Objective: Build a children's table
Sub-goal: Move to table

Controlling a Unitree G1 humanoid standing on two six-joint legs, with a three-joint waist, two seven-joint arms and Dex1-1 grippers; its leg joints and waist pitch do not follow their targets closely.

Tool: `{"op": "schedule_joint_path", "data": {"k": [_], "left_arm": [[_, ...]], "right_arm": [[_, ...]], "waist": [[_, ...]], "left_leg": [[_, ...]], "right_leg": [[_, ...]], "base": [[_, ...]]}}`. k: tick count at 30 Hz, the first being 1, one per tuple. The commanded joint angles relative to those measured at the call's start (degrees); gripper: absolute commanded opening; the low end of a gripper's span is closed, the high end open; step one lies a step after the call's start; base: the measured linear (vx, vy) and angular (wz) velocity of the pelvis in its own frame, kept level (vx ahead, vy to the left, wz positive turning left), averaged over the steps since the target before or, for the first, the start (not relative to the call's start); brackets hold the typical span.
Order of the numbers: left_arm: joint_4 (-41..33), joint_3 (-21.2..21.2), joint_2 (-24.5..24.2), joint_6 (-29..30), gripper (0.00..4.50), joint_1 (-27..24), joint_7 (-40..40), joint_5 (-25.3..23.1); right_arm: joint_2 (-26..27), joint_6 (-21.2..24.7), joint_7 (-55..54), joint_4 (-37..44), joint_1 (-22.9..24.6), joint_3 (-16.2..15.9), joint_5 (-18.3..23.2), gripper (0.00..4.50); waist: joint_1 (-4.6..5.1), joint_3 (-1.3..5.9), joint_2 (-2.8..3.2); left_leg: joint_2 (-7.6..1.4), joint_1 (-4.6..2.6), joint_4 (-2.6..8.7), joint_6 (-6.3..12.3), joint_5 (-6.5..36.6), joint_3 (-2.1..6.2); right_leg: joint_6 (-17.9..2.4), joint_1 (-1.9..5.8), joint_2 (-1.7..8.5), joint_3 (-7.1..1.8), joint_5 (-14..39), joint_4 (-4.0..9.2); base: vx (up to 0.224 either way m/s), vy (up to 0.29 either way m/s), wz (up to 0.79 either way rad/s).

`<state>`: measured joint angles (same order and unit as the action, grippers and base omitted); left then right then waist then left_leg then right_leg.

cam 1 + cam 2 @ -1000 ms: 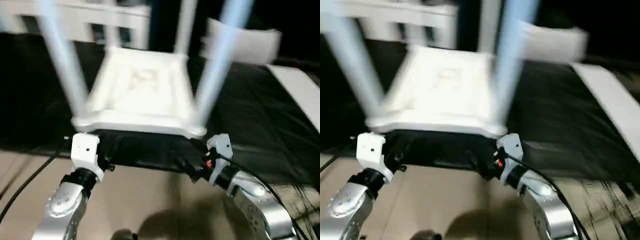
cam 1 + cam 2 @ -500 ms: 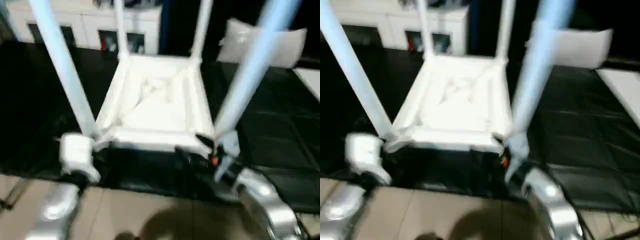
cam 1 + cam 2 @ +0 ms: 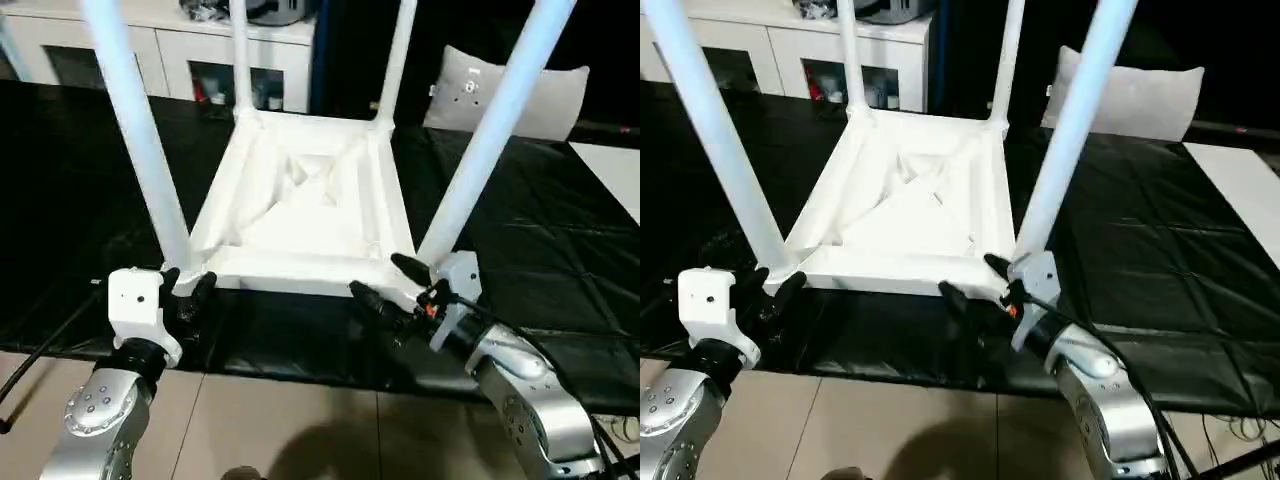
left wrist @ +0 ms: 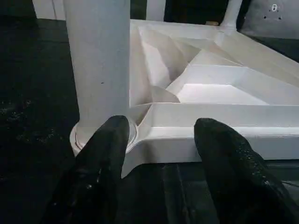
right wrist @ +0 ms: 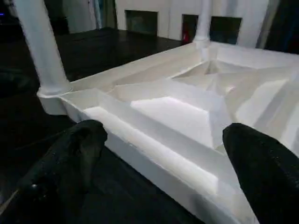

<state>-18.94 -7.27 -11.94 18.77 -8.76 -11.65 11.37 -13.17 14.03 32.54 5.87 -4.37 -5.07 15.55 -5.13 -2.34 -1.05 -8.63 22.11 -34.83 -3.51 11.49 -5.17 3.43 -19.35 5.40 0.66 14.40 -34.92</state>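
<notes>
Your left pincer [image 3: 187, 291] and right pincer [image 3: 388, 284] both gape wide, gripping nothing, at the near corners of the children's table [image 3: 310, 205], which lies upside down, legs up, near the black worktop's [image 3: 70, 180] front edge.

You see a black sheet [image 3: 70, 200] covering the counter, creased on the right. At the far left stands a white cabinet [image 3: 190, 50] with glass doors. At the far right a pale grey cushion [image 3: 500, 95] leans upright. A flat white board [image 3: 1240, 190] lies at the right edge. Near you, tan floor [image 3: 290, 430] shows.
</notes>
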Motion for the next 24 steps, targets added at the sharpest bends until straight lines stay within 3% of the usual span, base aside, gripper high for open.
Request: {"op": "schedule_joint_path", "data": {"k": [1, 4, 5, 11, 21, 24], "left_arm": [[0.49, -1.44, 0.5, -0.22, 2.75, 0.45, 2.12, -1.17], [0.96, -2.38, 0.63, 0.0, 2.75, 0.83, 3.8, -1.89], [1.18, -2.75, 0.7, 0.09, 2.75, 1.02, 4.11, -1.8], [2.64, -3.63, -0.52, -0.23, 2.75, 2.13, 1.6, 0.44], [7.17, -4.51, -7.36, -0.32, 2.75, 4.53, -9.75, 4.92], [12.55, -6.14, -11.11, -1.56, 2.75, 7.39, -13.18, 5.12]], "right_arm": [[-0.17, -0.85, -1.6, -1.52, -1.32, 2.05, -0.72, 4.5], [-0.25, -0.92, -2.71, -2.24, -1.97, 3.03, -1.12, 4.5], [-0.39, -1.13, -3.12, -2.55, -2.14, 3.41, -1.36, 4.5], [-1.35, -1.72, -4.41, -4.06, -2.61, 5.05, -1.42, 4.5], [-1.11, -1.33, -2.78, -3.44, -1.92, 3.04, -0.78, 4.5], [-1.06, -1.55, -1.51, -3.1, -1.75, 2.31, -0.18, 4.5]], "waist": [[0.02, 1.95, 0.66], [0.11, 2.33, 0.38], [0.04, 2.28, 0.44], [-0.31, 2.49, 0.55], [-0.19, 2.68, 0.68], [-0.21, 2.71, 0.79]], "left_leg": [[-2.49, -0.5, 6.64, -3.48, 23.87, -0.07], [-2.46, -0.06, 6.37, -2.7, 19.31, -0.58], [-2.56, -0.24, 6.26, -2.39, 18.64, -0.84], [-2.94, -0.7, 6.06, -2.23, 16.09, -1.89], [-2.91, -0.86, 6.02, -2.16, 14.24, -2.11], [-2.78, -1.07, 6.0, -1.87, 14.36, -2.26]], "right_leg": [[-6.54, -0.18, 1.94, -0.78, 15.87, 4.95], [-6.69, 0.01, 1.71, -0.62, 12.15, 4.59], [-6.88, -0.36, 1.57, -0.66, 11.14, 4.64], [-7.96, -0.67, 1.18, -0.73, 7.09, 4.28], [-8.98, -0.48, 0.94, -0.75, 0.54, 3.49], [-8.73, -0.59, 0.84, -0.8, 0.91, 3.46]], "base": [[0.0, 0.0, 0.0], [0.0, 0.0, 0.0], [0.0, 0.0, 0.0], [0.0, 0.0, 0.0], [0.0, 0.0, 0.0], [0.0, 0.0, 0.0]]}}
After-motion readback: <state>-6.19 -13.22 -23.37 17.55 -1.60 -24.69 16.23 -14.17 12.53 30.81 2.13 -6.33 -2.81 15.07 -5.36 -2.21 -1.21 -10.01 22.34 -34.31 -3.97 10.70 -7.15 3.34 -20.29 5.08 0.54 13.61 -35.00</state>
